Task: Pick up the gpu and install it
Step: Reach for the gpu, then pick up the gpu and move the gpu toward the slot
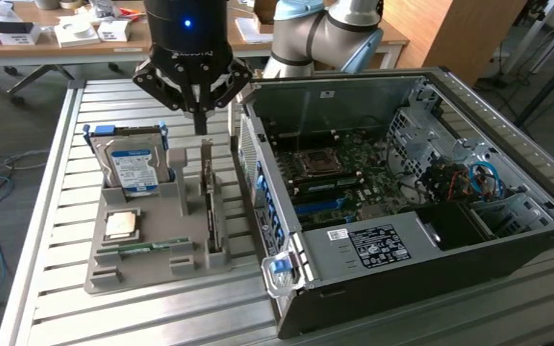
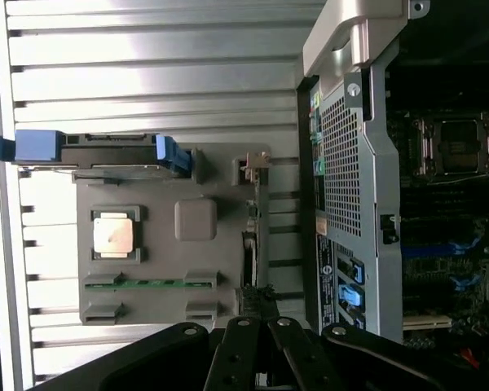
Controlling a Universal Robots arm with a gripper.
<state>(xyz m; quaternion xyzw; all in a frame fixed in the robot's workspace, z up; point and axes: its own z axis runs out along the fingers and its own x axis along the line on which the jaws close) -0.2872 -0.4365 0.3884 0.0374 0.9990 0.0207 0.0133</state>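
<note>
Standing on edge, the gpu (image 1: 208, 198) runs lengthwise alongside the case (image 1: 402, 288), tool (image 1: 200, 128) pinched shut above it.

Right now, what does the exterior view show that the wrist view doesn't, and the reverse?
Exterior view: the hard drive's blue-white label, the power supply, blue cables inside the case, desks behind. Wrist view: the grey tray from straight above, its square pad, the gpu edge-on. Both: the shut pincer over one end of the gpu, the processor chip, the green memory stick, the open case's motherboard.
</note>
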